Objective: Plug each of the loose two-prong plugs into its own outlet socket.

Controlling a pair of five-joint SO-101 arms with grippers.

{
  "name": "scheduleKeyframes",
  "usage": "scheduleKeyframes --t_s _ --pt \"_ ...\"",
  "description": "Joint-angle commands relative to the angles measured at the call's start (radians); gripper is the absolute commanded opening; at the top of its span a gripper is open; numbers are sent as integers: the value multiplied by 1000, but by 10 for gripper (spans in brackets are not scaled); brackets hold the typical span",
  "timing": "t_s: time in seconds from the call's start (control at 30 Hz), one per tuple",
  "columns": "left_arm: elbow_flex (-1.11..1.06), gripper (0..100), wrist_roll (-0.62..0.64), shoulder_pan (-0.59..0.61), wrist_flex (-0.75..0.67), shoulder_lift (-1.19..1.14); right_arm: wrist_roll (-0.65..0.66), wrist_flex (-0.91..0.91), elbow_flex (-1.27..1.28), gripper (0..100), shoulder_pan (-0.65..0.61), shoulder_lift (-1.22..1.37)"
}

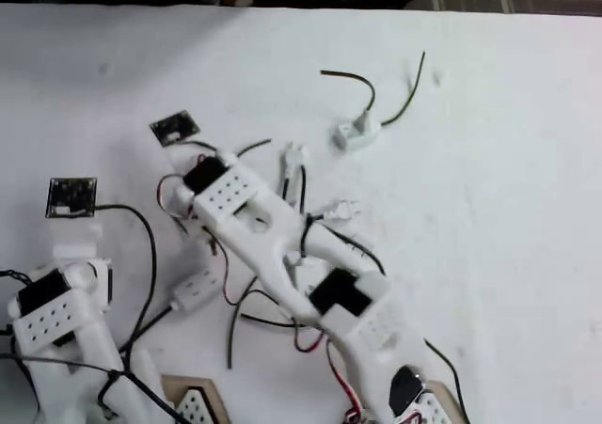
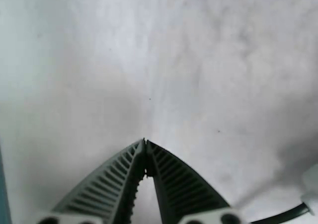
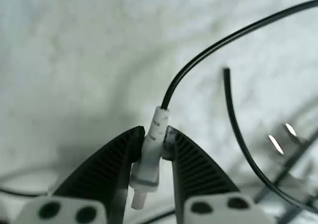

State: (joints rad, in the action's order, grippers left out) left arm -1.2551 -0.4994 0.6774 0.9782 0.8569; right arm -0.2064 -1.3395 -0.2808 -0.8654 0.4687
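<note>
Clamped in right gripper [image 3: 151, 134]: white plug [image 3: 147, 170], held near cord end. Hold firm, square prongs first, push straight. Closed, empty: left gripper [image 2: 145, 145].

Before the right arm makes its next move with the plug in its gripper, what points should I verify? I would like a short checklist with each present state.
1. Right gripper holds the white plug: ok, shut on its body.
2. Held plug's prongs are straight: cannot tell, they are hidden.
3. Black cable leaves the plug freely: ok, it arcs away clear.
4. Plug is aimed at a socket: not ok, bare table lies ahead.
5. Left gripper is free to help: ok, shut and empty.
</note>
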Motion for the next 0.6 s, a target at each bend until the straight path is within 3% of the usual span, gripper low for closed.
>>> scheduleKeyframes --t_s 0.0,0.23,0.57 --pt "6 24 3 -8 -15 24 66 -151 -23 18 13 -180" --pt "66 24 18 -104 -6 25 103 -377 -15 18 15 -446" --pt "302 24 227 -341 176 25 106 -297 367 17 41 -987"
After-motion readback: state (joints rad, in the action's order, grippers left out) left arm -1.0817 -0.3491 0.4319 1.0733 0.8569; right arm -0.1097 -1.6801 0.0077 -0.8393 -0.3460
